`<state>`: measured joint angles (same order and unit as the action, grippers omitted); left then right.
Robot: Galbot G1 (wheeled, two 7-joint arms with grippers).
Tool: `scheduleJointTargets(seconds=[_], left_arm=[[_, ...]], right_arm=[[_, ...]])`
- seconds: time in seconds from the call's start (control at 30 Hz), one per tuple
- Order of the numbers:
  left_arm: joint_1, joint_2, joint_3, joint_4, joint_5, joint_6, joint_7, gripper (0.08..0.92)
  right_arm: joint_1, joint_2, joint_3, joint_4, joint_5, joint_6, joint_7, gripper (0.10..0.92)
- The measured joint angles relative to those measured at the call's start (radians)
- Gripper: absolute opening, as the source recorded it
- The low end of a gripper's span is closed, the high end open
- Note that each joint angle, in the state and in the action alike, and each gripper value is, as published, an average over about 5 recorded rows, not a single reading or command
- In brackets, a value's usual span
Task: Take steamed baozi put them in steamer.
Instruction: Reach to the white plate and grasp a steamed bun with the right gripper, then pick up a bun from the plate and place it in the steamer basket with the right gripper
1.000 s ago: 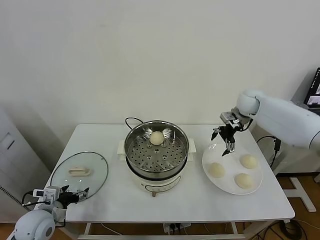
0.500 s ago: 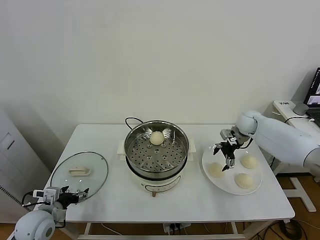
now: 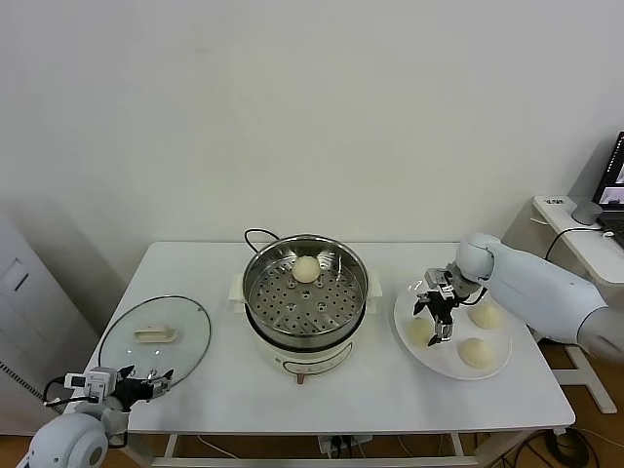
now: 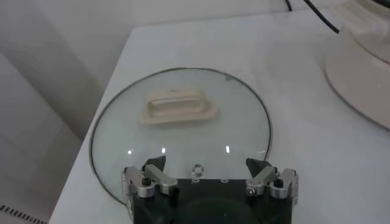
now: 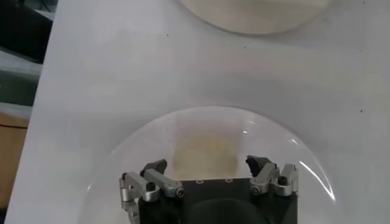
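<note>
Left gripper [image 4: 210, 182]: parked at the near left corner of the table, just over the near edge of the glass lid [image 3: 154, 337]; fingers spread wide, nothing between them.

Glass lid: lies flat on the tabletop, cream handle up, well apart from the steamer, so the pot stands uncovered.

Plate [image 3: 495, 369]: flat and white, on the right side of the table; three steamed baozi [image 3: 474, 351] lie on it, one toward the steamer and two on the far-right part.

Right gripper [image 3: 436, 314]: down over the plate's left side, fingers part open and straddling the bun nearest the steamer; in the wrist view that bun [image 5: 206, 152] sits between the fingertips, but I cannot tell whether they touch it yet.

Steamer [image 3: 357, 296]: shiny steel pot on a white base in the middle of the table, black cord trailing behind; one bun [image 3: 306, 269] rests on the far part of its perforated tray, the rest of the tray bare.

Progress: one of four buns is in, three are left on the plate.

Step in hand: by my reading, the grasp on the second bun, not yet lifted.
</note>
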<state>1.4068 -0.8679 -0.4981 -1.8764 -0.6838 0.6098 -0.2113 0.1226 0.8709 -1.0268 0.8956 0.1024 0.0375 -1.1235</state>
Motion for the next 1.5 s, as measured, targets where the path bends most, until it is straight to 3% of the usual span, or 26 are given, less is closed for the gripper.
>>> scheduleJointTargets(seconds=[0.23, 0.33, 0.77, 1.13, 1.5], left_arm=[[0.000, -0.001, 0.000, 0.010, 0.000, -0.001, 0.000, 0.823], [0.000, -0.002, 0.000, 0.011, 0.000, -0.001, 0.000, 0.823], [-0.002, 0.001, 0.000, 0.000, 0.002, 0.003, -0.002, 0.823], [-0.011, 0.003, 0.005, -0.008, 0.002, 0.006, -0.003, 0.823], [-0.014, 0.006, 0.007, -0.010, 0.000, 0.005, -0.003, 0.823]], right_arm=[[-0.016, 0.002, 0.024, -0.007, -0.019, -0.001, 0.006, 0.555], [-0.018, 0.001, 0.029, -0.006, -0.021, -0.003, 0.009, 0.524], [0.119, -0.056, -0.079, 0.086, 0.078, -0.043, -0.023, 0.522], [0.454, -0.072, -0.298, 0.225, 0.340, -0.132, -0.043, 0.526], [0.625, 0.019, -0.373, 0.311, 0.613, -0.252, 0.039, 0.526]])
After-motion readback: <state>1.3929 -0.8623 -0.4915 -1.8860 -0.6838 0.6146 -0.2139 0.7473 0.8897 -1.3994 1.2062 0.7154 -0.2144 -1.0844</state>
